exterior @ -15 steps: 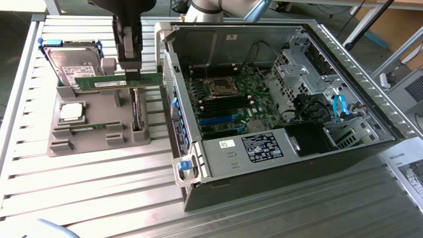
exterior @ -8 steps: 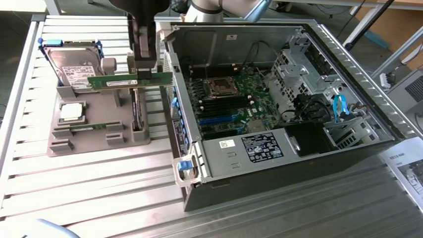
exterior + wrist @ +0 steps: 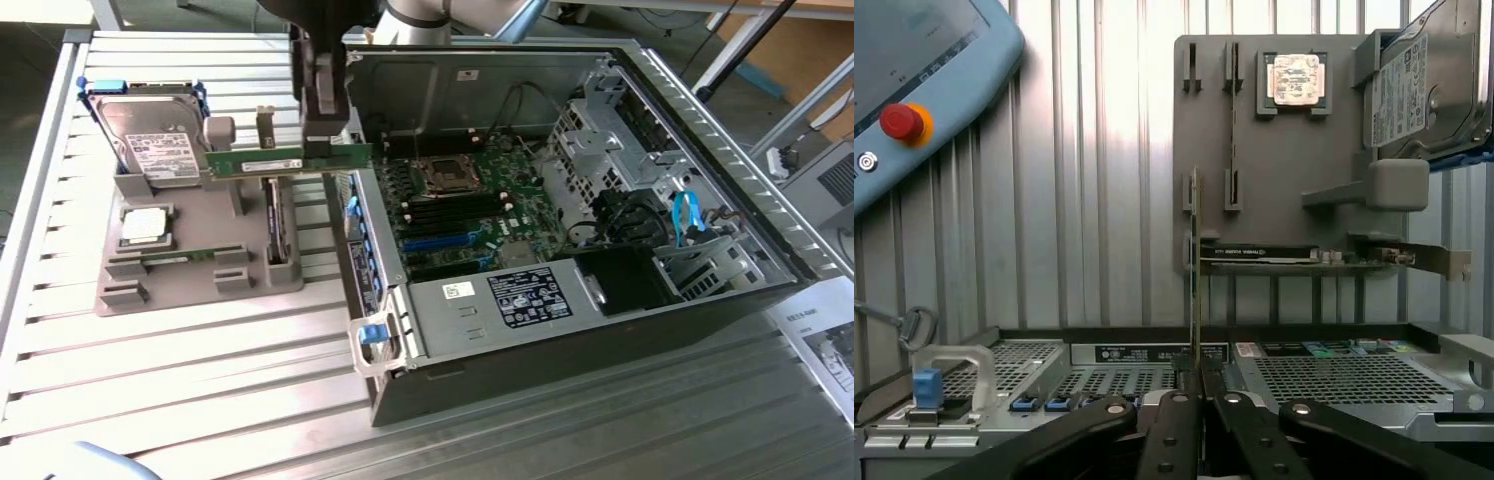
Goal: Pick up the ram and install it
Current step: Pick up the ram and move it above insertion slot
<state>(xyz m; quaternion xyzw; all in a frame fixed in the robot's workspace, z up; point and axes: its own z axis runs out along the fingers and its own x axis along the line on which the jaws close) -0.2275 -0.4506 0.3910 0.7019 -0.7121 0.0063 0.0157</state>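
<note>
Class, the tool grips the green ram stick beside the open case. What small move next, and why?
Probably shift toward the exterior view's right: the tool holds the long green ram stick above the grey holder, short of the memory slots in the black case.

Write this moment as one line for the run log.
pincer: shut on ram | ram: level, in the air, over gray holder, beside computer case | install: not yet done

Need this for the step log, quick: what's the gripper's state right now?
The gripper is closed, holding the ram.
</note>
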